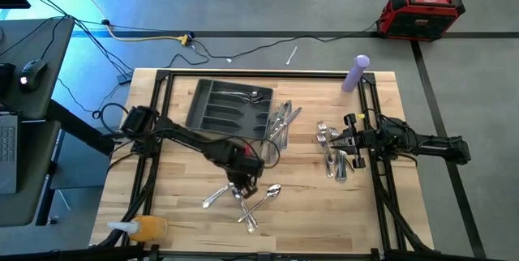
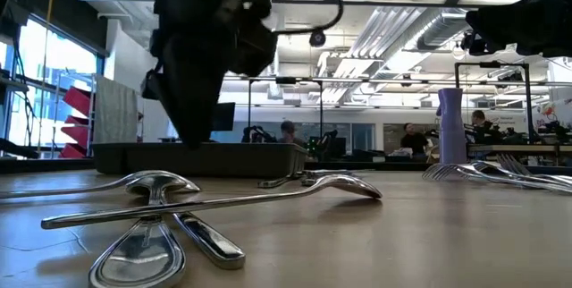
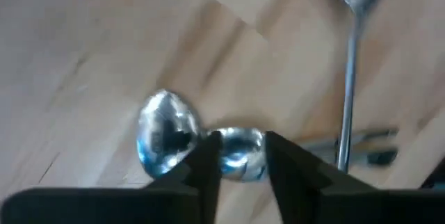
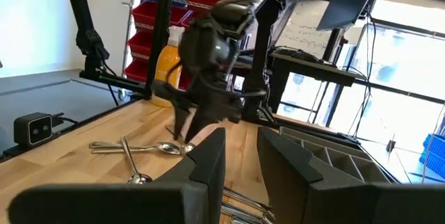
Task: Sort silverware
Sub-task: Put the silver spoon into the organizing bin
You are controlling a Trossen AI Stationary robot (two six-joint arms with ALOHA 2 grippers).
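Observation:
Four silver spoons [image 1: 251, 200] lie crossed on the wooden table near its front edge; they also show in the low view [image 2: 223, 201]. My left gripper [image 1: 242, 185] hangs just above them, open. In the left wrist view its fingers [image 3: 208, 165] stand on either side of one spoon's bowl [image 3: 240, 156], with a second bowl [image 3: 163, 130] beside it. My right gripper [image 1: 350, 141] is open and empty [image 4: 240, 140] next to a heap of forks [image 1: 332, 154]. The dark grey tray [image 1: 212, 109] holds a few pieces [image 1: 251, 95].
More silverware lies heaped by the tray's right side [image 1: 280, 123]. A purple cylinder [image 1: 357, 73] stands at the far right corner. An orange bottle [image 1: 146, 228] lies at the near left corner. Bare wood lies between the spoons and the forks.

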